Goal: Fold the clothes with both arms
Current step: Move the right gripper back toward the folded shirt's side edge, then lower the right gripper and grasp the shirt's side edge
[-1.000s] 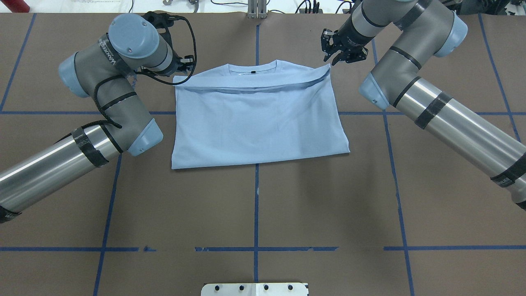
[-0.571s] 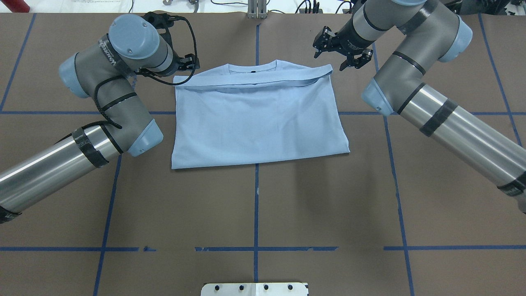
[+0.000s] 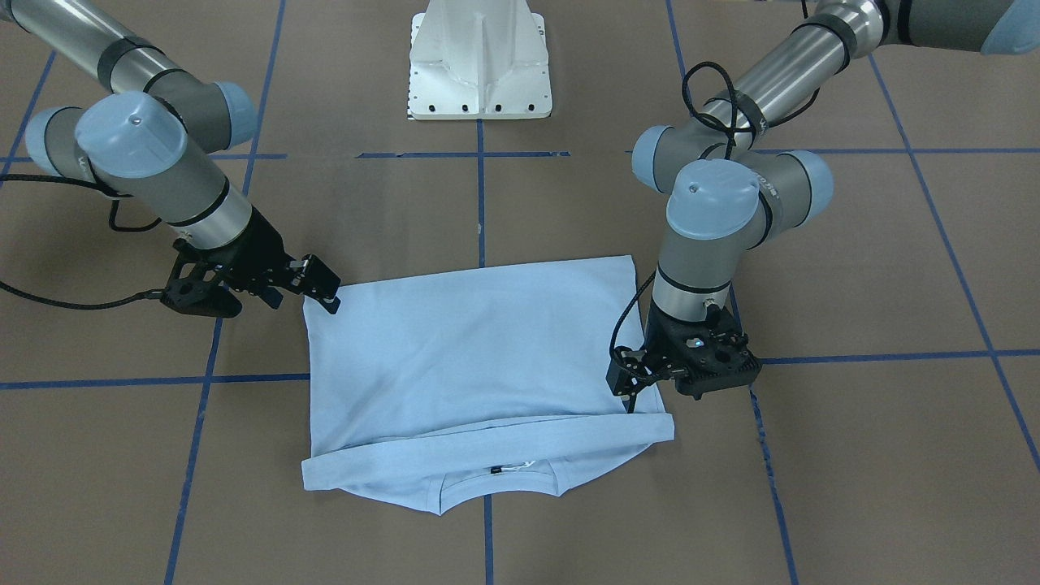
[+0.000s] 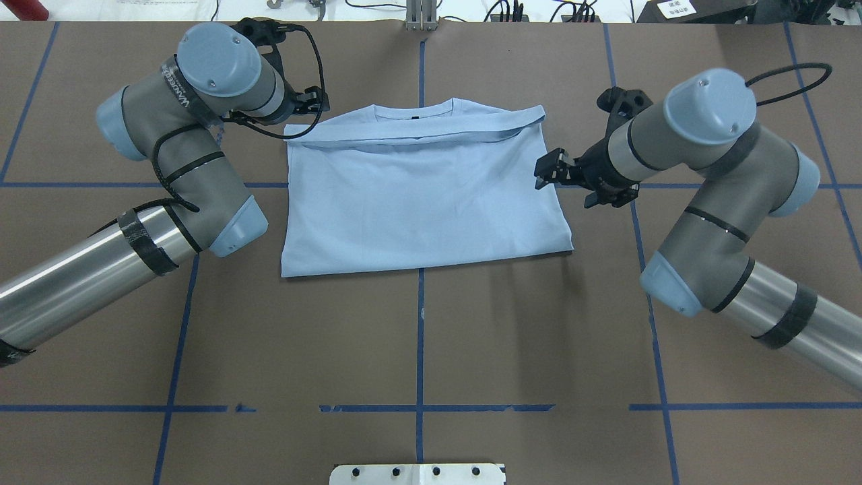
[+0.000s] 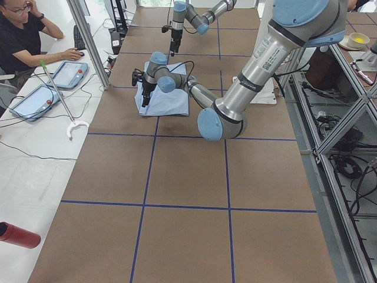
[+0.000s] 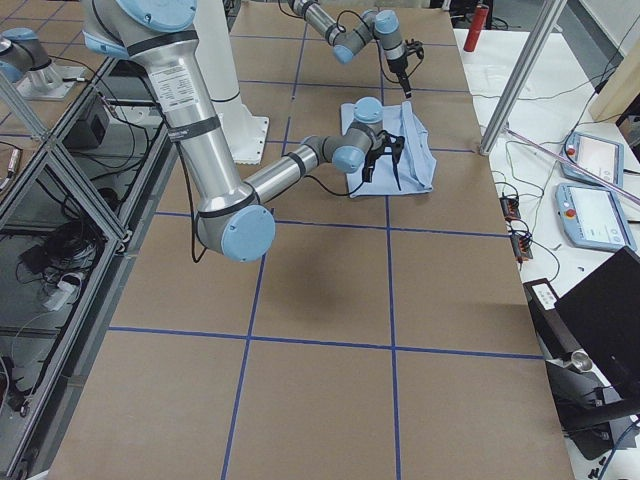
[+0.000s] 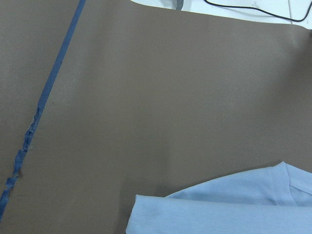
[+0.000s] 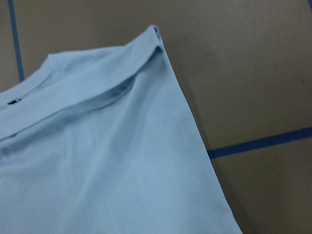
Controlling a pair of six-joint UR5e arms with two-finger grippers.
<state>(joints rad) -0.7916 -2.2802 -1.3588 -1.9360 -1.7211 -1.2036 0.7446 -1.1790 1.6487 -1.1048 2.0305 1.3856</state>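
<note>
The light blue T-shirt [image 4: 424,202] lies folded on the brown tabletop [image 4: 417,337]. My right gripper [image 4: 560,182] hangs just beside the T-shirt's right edge, with its fingers spread and nothing in them. My left gripper [image 4: 315,101] is at the T-shirt's far left corner. It is open and pinches nothing. Both my wrist views show the fold up close. Only the left side view shows a person [image 5: 23,35] at a white desk beyond the T-shirt. Blue tape lines [image 4: 419,377] cross the tabletop.

R gripper [image 4: 543,172] spread; L gripper [image 4: 318,101] low
</note>
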